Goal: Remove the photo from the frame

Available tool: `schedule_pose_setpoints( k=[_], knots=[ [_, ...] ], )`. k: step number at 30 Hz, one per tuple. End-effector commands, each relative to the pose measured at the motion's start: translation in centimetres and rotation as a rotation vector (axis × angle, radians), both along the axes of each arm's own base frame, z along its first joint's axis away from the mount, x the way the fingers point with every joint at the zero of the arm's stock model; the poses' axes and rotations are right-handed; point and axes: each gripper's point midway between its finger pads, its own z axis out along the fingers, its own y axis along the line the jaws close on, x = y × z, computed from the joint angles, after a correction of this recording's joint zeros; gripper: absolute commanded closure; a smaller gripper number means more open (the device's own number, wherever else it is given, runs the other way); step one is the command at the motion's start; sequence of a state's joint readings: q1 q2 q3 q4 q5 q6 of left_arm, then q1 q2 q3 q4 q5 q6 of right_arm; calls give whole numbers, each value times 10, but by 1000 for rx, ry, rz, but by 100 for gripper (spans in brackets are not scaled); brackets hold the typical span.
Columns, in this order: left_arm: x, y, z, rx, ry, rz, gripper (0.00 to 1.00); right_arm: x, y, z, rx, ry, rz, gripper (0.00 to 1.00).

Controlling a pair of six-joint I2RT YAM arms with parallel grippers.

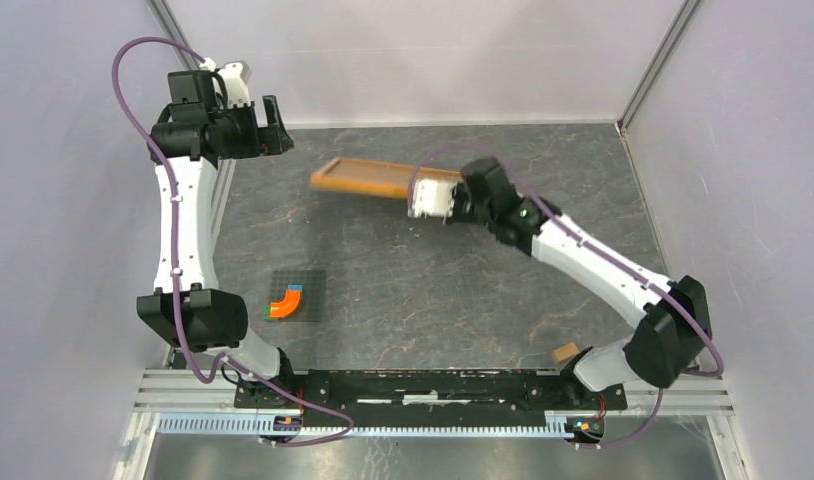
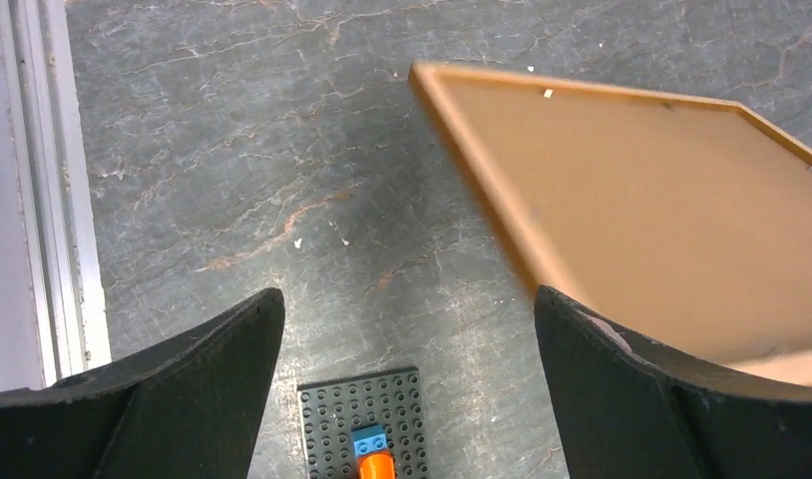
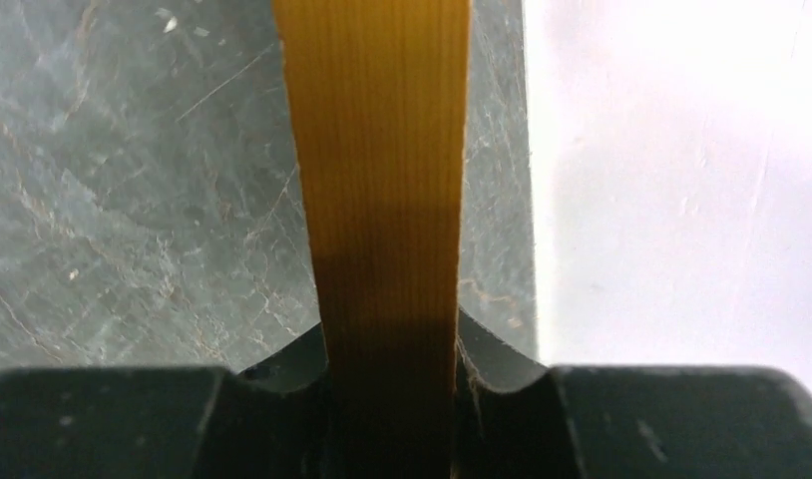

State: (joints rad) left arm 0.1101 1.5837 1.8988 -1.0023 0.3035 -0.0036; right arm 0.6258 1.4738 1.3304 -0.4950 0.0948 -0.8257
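Top external view: the frame (image 1: pixel 368 177) hangs tilted at upper centre, long axis left to right, its right end pinched by the right gripper (image 1: pixel 425 196); the left gripper (image 1: pixel 273 122), spread wide and empty, sits near its free left end; the photo is out of sight

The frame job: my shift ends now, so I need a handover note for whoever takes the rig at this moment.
Right gripper: shut on one edge of the frame, holding it tilted over the table.
Left gripper: open, empty, raised at the far left near the frame's free end.
Photo: not in view. The brown back faces the left wrist camera and looks in place.
Done: the frame is in the right gripper's grip.
Left: open the back and take the photo out.
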Motion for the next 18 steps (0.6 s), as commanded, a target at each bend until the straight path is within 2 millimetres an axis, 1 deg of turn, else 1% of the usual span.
schedule_pose_setpoints(
  k=[1,2,5,6,7,9,12,14,15,18],
  knots=[
    [0,-2,10,-45,-14,3,0,-4,-2,37,-24,-334,-29,100],
    [0,0,9,-44,-11,5,0,-12,-3,21,-56,-351,-22,100],
    [-2,2,3,-36,1,3,0,-33,-3,-4,-76,-387,-4,100],
    [-2,2,1,-35,8,-1,0,-42,-2,-17,-84,-390,8,100],
    [-3,1,-1,-33,11,-5,0,-48,-2,-23,-88,-406,16,100],
    [-5,0,-8,-41,31,-11,0,-63,-4,-51,-127,-421,45,100],
    [-7,-6,-21,-62,62,-41,0,-79,-4,-82,-155,-424,85,100],
    [-11,-8,-29,-50,70,-85,0,-89,-3,-103,-179,-391,111,99],
    [-13,-8,-34,-42,79,-92,0,-94,-2,-114,-198,-360,132,95],
    [-20,-7,-45,-16,100,-110,0,-110,1,-140,-203,-277,175,73]
  ],
)
